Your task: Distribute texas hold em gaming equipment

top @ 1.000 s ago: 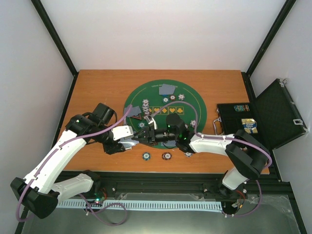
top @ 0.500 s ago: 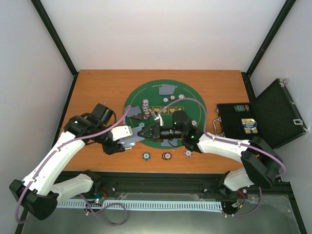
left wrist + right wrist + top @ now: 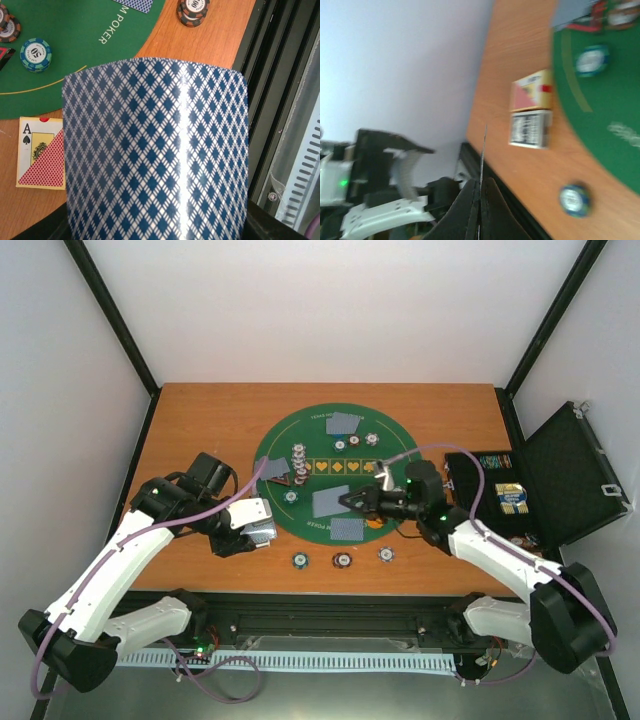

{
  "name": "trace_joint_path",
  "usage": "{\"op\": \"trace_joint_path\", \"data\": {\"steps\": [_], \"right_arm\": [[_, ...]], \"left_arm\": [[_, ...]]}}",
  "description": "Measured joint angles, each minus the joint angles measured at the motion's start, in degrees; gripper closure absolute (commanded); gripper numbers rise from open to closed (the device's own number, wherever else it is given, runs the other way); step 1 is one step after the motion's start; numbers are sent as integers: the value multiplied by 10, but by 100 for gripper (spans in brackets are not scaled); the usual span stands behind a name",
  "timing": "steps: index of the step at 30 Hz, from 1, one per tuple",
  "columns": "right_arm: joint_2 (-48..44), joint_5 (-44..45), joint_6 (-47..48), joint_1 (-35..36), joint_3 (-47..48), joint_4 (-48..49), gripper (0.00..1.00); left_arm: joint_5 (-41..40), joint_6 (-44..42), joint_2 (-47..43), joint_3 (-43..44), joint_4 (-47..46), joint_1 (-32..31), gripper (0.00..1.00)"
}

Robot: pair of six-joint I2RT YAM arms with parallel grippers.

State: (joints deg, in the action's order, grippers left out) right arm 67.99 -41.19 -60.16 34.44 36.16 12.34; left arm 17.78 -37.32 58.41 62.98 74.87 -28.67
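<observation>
The step in hand was dealing cards. The right claw was clamped on a single grey-blue-backed card, held over the near half of the green mat. In the right wrist view that card showed edge-on, pinched between the two fingers. The left claw was closed on the deck (its patterned back, slightly bowed, filled the left wrist view) and hung over the surface just beside the mat's near-left edge. A second card lay face down on the mat towards the front, and further cards lay at its far side. Three small stacks of poker chips sat on the bare wood by the near edge. By my reading, the next move called for carrying the held card to a player's spot, probably beside the second card. It would then need lowering flat and releasing without dragging its neighbour.
</observation>
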Motion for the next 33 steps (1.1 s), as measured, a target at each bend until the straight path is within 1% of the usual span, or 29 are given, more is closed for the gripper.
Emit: {"op": "trace_joint_path", "data": {"steps": [3,6,9,13,22,24,28,33], "right_arm": [[-16,-7,53,-71,-34,-72,97],[-14,-9,86,-110,-53,-113,97],[0,-9,116,-128,-66,-144,97],[47,-13,139,-130,-67,-147,97],[149,-17,143,-132,-67,-97,97],[160,-15,144,-132,-68,-93,91],[159,-7,153,-133,-71,-100,71],[113,25,178,-133,-66,-159,53]], "left_arm": [[-2,0,0,0,0,0,80],[-2,0,0,0,0,0,80],[-2,0,0,0,0,0,80],[-2,0,0,0,0,0,80],[-2,0,0,1,0,0,80],[-2,0,0,2,0,0,80],[-2,0,0,3,0,0,80],[-2,0,0,3,0,0,79]]}}
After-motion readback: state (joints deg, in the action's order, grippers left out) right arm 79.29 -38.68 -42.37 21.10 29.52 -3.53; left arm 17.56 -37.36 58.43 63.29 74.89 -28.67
